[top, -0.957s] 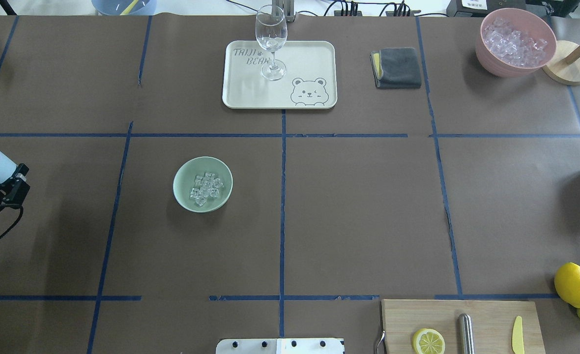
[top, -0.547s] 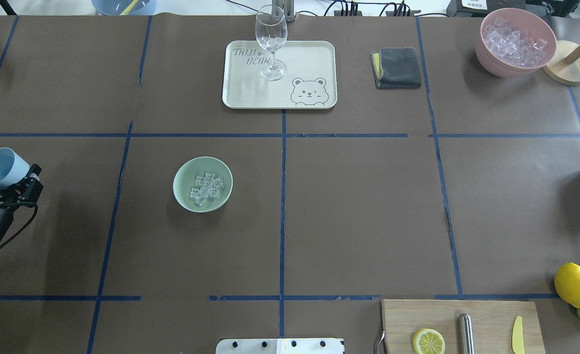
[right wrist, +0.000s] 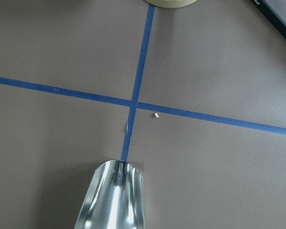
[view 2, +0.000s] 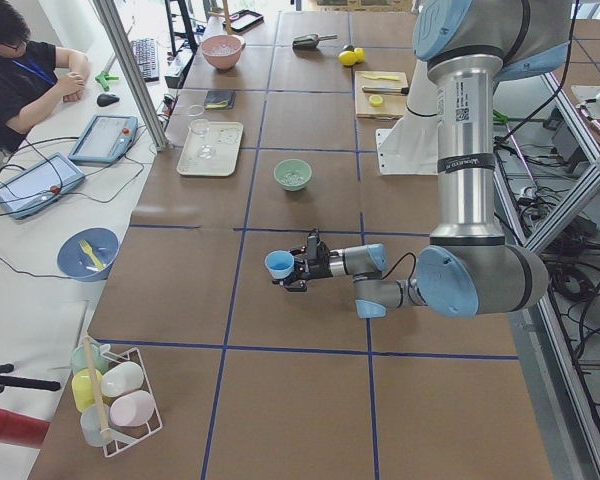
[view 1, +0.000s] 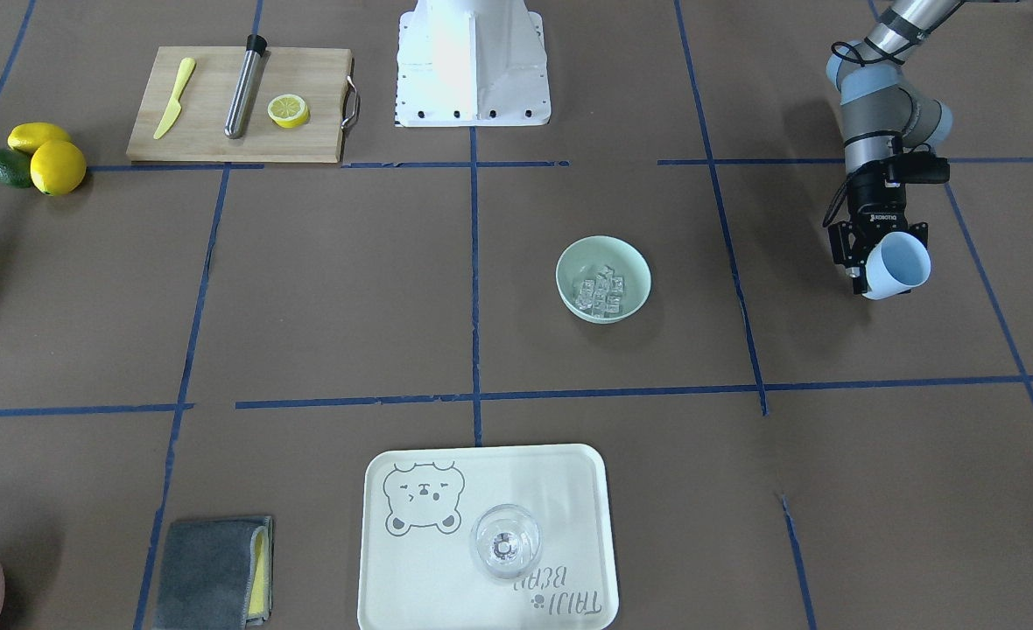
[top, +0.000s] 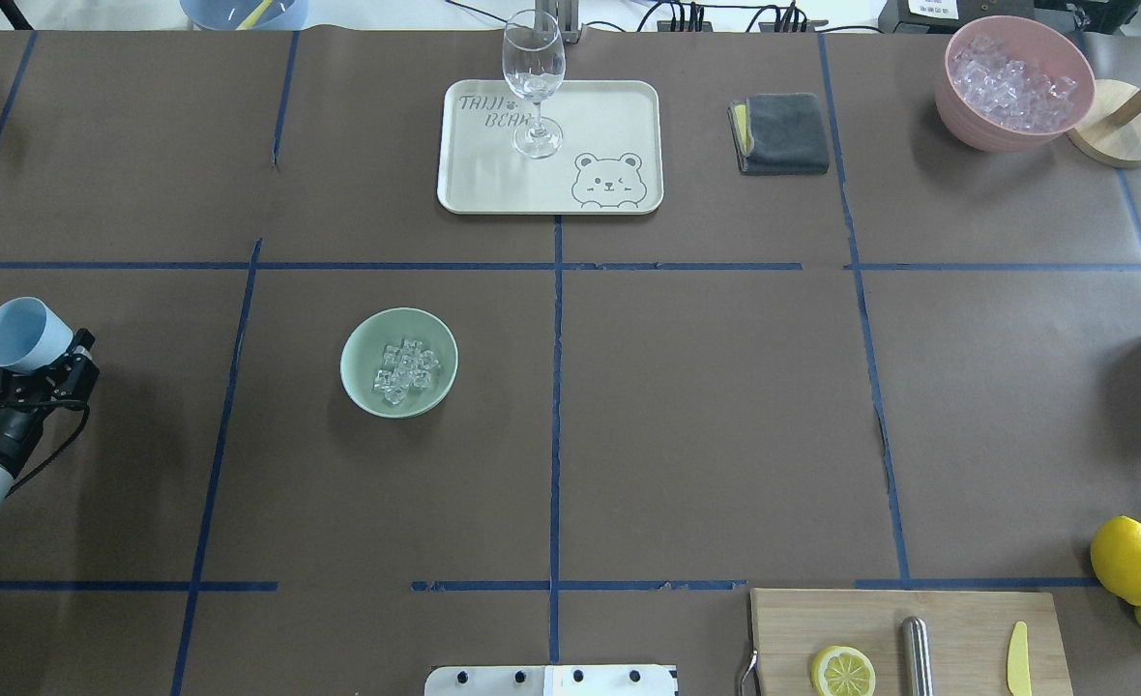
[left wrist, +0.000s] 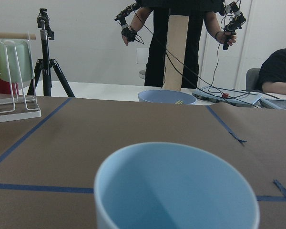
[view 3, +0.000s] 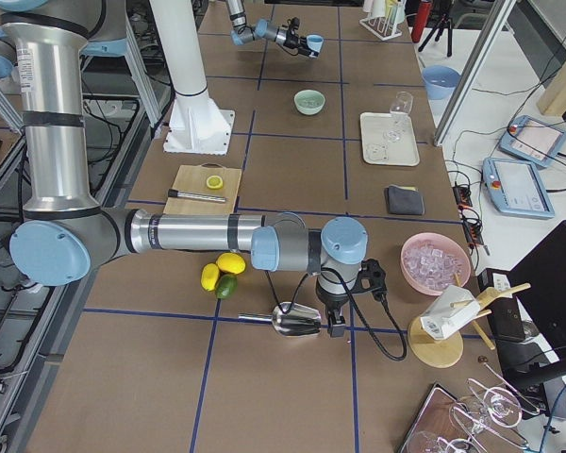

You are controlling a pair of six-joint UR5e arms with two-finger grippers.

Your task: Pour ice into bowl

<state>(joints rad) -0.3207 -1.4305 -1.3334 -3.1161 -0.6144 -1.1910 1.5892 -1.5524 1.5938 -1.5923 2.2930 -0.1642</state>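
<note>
The desk (top: pixel 706 406) wears a matt brown paper cover, faintly creased, crossed by smooth blue tape lines (top: pixel 555 416). The bowl (top: pixel 358 382) has smooth, matt sides. The ice (top: pixel 404 369) in it is clear and glassy and catches the light. The cup (top: pixel 21 333) near the left edge looks like smooth matt plastic. Toward the far edge, the tray (top: pixel 609 116) is matt and cream, plastic by its look. The wine glass (top: pixel 533 82) on it is clear and glossy, and the cloth (top: pixel 785 132) is grey and soft-napped. At the near right corner, the cutting board (top: pixel 957 628) is pale grained wood. The scoop (right wrist: pixel 112 195) is mirror-polished metal.
</note>
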